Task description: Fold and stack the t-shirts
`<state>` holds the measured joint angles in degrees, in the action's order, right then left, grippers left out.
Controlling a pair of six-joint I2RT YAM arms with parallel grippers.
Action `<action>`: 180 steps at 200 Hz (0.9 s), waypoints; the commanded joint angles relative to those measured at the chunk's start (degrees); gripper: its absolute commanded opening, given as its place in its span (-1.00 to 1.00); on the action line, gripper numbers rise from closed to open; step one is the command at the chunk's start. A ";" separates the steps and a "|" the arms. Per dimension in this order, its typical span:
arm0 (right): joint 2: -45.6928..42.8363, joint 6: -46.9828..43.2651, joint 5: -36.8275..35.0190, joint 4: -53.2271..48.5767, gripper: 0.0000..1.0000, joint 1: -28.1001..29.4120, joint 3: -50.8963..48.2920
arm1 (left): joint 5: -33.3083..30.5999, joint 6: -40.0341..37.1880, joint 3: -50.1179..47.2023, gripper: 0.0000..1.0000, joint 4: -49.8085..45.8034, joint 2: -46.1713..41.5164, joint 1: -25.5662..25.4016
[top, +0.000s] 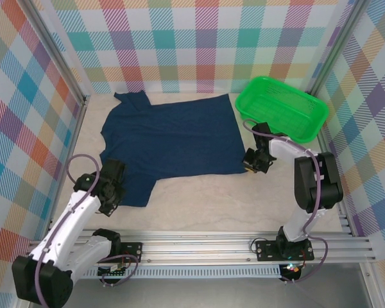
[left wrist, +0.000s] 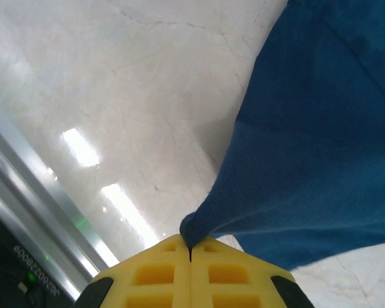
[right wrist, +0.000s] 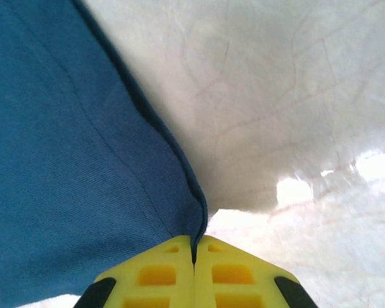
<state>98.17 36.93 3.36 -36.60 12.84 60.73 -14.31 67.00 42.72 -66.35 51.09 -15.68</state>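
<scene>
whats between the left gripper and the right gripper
In the top view, the near edge of the t-shirt spans from left gripper to right gripper, lying on the table; nothing else.

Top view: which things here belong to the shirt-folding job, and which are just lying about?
In the job:
navy t-shirt
left hand, shut on its near-left edge
right hand, shut on its near-right corner

Lying about:
green basket, beside the shirt at the far right
</scene>
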 commanded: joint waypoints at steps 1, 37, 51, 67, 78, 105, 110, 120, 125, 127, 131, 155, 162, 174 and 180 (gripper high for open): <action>-3.42 -1.77 -0.93 -4.92 -1.00 1.20 -2.19 | -3.82 10.10 1.69 -1.00 -10.28 -2.93 -4.04; -8.49 -1.22 -0.85 -8.12 -1.00 3.47 -5.51 | -5.55 18.95 2.69 -1.00 -15.15 -6.42 -10.04; -10.89 -0.73 -0.72 -9.58 -1.00 4.31 -6.78 | -7.14 21.91 4.11 -1.00 -17.50 -6.33 -12.82; -14.08 0.08 -1.01 -11.76 -1.00 5.64 -8.22 | -10.70 26.22 7.03 -1.00 -21.36 -5.97 -17.14; -16.55 1.02 -0.95 -12.96 -1.00 6.74 -9.46 | -13.75 29.97 9.43 -1.00 -24.16 -5.33 -20.57; -21.89 3.68 -0.99 -15.09 -1.00 8.42 -11.99 | -18.03 29.39 12.39 -1.00 -23.13 -2.84 -24.47; -22.63 4.10 -1.05 -14.95 -1.00 8.45 -12.35 | -18.43 27.65 12.16 -1.00 -21.01 -2.40 -24.48; -23.37 4.29 -1.47 -14.28 -1.00 8.42 -12.25 | -19.44 23.42 11.57 -1.00 -16.17 -1.75 -24.40; -23.27 4.36 -1.79 -14.04 -1.00 8.43 -11.82 | -19.92 21.44 11.43 -1.00 -13.50 -1.19 -24.25; -23.15 4.38 -2.02 -14.07 -1.00 8.38 -11.57 | -20.09 20.41 11.42 -1.00 -12.61 -1.02 -24.18; -22.64 4.26 -2.28 -14.06 -1.00 8.30 -10.89 | -20.13 18.30 11.46 -1.00 -10.10 -0.54 -23.67; -17.88 3.26 -2.92 -14.43 -1.00 7.71 -5.55 | -14.10 6.86 12.29 -1.00 1.38 3.70 -15.65; -16.41 3.04 -2.62 -14.19 -1.00 7.32 -4.24 | -11.62 4.19 12.31 -1.00 4.49 5.00 -12.98; -13.93 2.62 -2.15 -13.81 -1.00 6.78 -1.92 | -7.95 -0.55 12.79 -1.00 9.52 7.28 -9.03; -12.80 2.41 -1.98 -13.67 -1.00 6.55 -0.77 | -7.09 -2.54 13.68 -1.00 10.78 8.77 -7.22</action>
<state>81.60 39.86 1.72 -50.11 20.51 55.20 -27.16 77.80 54.19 -68.25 56.16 -28.91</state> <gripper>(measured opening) 0.044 0.048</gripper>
